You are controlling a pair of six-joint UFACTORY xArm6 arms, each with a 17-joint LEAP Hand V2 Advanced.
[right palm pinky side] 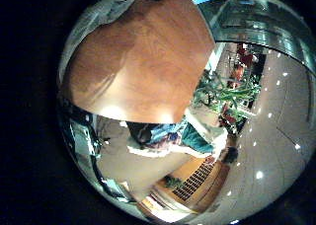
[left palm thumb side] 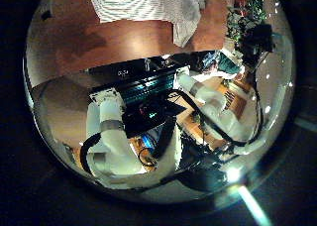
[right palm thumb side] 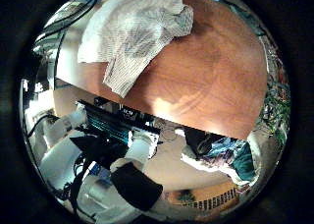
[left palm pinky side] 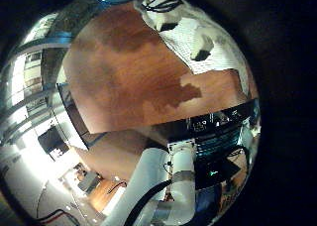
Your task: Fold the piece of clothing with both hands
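A striped piece of clothing lies crumpled and unfolded on the wooden table in the right thumb side palm view. It lies near one table edge in the left thumb side palm view and in the left little finger side palm view. Neither the left hand nor the right hand shows its fingers clearly.
A wide stretch of bare tabletop lies beside the clothing. Beyond the table's edge stand the robot arms and dark equipment. Potted plants stand past another side of the table.
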